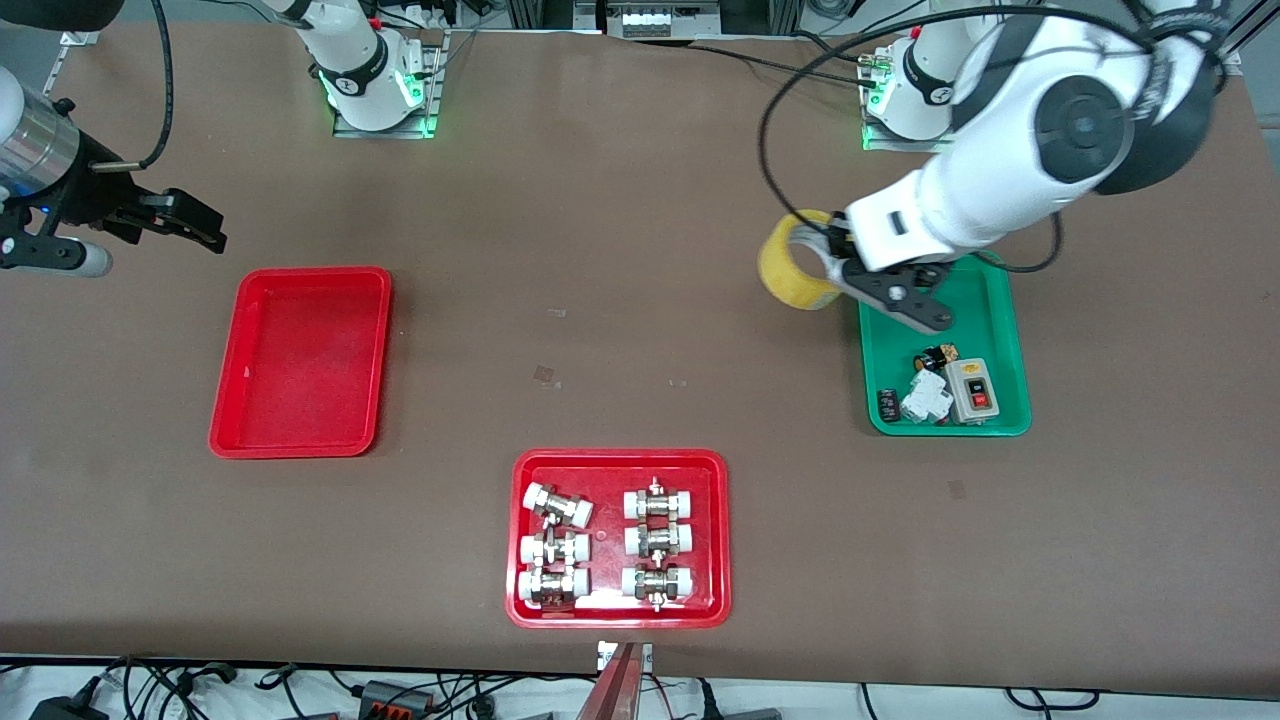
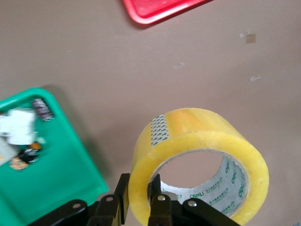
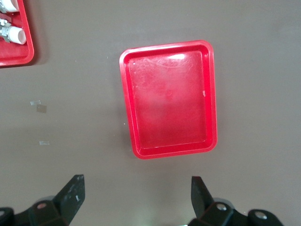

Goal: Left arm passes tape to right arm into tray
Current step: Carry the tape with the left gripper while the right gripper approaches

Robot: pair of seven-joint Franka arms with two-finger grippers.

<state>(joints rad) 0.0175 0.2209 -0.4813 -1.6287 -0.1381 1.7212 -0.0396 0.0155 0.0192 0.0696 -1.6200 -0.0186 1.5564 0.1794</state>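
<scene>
I've got the tape (image 1: 793, 262) pinched through its wall in the left gripper (image 1: 835, 262), frame right by the green tray (image 1: 1005, 330), w/ right gripper (image 1: 190, 226) wide open upper left above tray (image 1: 230, 400), so handoff runs R-to-L across frame.

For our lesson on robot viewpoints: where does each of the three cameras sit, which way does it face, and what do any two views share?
Front view: high across the table, facing both arm bases; shows the left gripper holding the tape.
Left wrist view: on the left wrist, looking down past the tape.
Right wrist view: on the right wrist, looking down between open fingers at the tray.
Front and right wrist views share that tray.
</scene>
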